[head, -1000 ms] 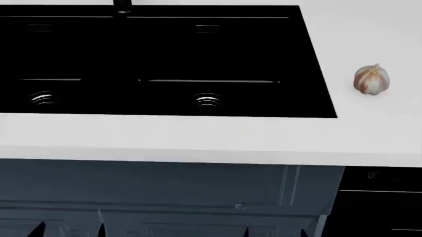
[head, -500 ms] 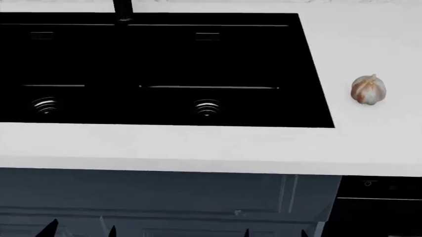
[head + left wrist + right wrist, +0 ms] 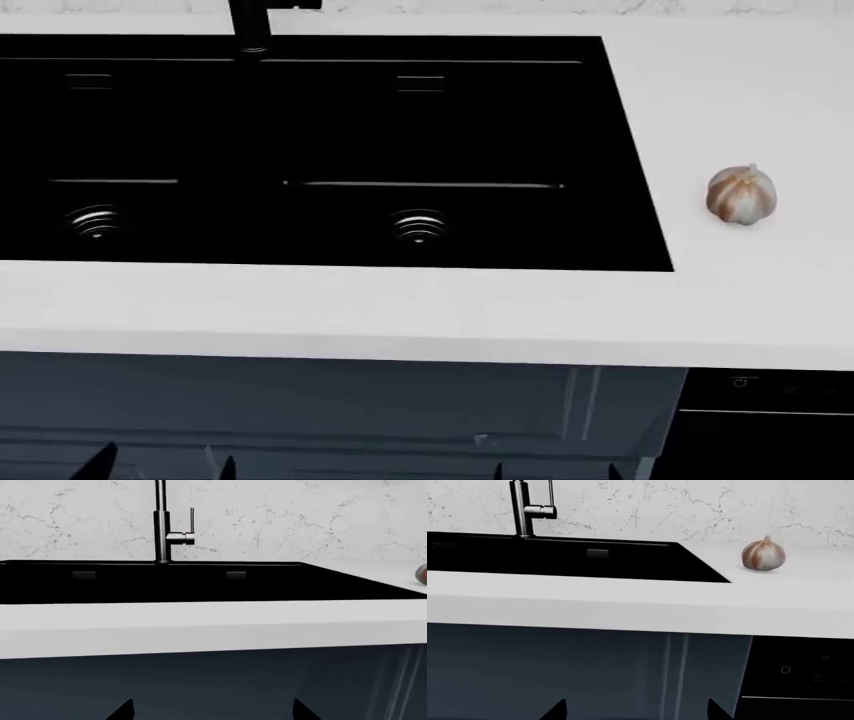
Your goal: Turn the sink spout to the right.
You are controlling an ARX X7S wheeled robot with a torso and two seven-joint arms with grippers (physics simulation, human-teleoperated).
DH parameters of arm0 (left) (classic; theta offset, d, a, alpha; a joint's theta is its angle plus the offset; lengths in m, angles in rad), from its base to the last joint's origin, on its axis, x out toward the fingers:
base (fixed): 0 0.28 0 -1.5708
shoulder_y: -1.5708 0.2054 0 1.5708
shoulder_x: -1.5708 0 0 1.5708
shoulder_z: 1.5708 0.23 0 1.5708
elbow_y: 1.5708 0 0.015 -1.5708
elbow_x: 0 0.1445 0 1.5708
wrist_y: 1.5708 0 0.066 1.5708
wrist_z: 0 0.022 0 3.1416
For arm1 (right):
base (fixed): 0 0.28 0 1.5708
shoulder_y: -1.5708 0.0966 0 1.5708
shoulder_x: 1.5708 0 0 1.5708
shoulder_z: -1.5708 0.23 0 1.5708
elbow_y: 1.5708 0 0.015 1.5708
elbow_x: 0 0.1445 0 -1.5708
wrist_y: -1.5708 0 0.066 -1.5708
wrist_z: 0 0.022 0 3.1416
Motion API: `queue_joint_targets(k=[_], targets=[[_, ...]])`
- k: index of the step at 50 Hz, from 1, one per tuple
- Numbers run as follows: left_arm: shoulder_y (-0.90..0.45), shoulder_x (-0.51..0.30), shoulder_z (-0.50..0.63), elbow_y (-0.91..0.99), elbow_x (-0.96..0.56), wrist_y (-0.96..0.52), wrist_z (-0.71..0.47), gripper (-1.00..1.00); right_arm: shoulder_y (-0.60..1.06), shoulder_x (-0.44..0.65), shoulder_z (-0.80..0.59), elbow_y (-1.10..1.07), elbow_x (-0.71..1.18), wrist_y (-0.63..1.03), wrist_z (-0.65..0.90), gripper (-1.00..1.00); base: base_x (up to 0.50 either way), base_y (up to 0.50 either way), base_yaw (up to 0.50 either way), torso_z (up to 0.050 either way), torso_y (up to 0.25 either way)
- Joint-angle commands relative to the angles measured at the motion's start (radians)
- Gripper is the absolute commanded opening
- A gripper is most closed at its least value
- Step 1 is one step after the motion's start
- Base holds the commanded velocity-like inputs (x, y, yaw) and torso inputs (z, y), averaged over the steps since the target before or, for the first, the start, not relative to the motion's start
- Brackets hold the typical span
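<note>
Two sink [image 3: 627, 150] basins hold only drains; garlic [image 3: 741, 195] on counter beside; fingers' state unclear.

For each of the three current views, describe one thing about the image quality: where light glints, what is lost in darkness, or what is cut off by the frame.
Head view: the sink renders near-solid black, only its drains glinting; the sink spout is cropped at the top edge. Left wrist view: the spout stands sharp against the marble wall, its top cropped. Right wrist view: the garlic bulb is evenly lit, casting a faint shadow.
</note>
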Motion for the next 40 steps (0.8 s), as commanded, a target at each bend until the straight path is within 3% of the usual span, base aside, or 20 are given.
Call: queue_joint_targets(k=[1, 8, 25, 40], targets=[[-0.002, -0.004, 0.004, 0.001, 0.009, -0.021, -0.043, 1.00, -0.001, 0.012, -0.015, -0.004, 0.005, -0.001, 0.017, 1.00, 0.00, 0.00, 0.00, 0.036, 0.000], [0.011, -0.017, -0.008, 0.067, 0.010, -0.035, -0.075, 1.00, -0.010, 0.030, -0.028, -0.089, -0.031, 0.039, 0.047, 1.00, 0.00, 0.00, 0.00, 0.000, 0.000], [-0.038, -0.075, -0.045, 0.479, -0.059, -0.324, -0.140, 1.00, -0.009, 0.081, -0.026, -0.512, -0.026, 0.298, 0.074, 1.00, 0.00, 0.00, 0.00, 0.000, 0.000], [-0.060, -0.111, -0.065, 0.621, -0.092, -0.417, -0.185, 1.00, 0.025, 0.108, 0.001, -0.661, -0.018, 0.412, 0.097, 1.00, 0.00, 0.00, 0.00, 0.000, 0.000]])
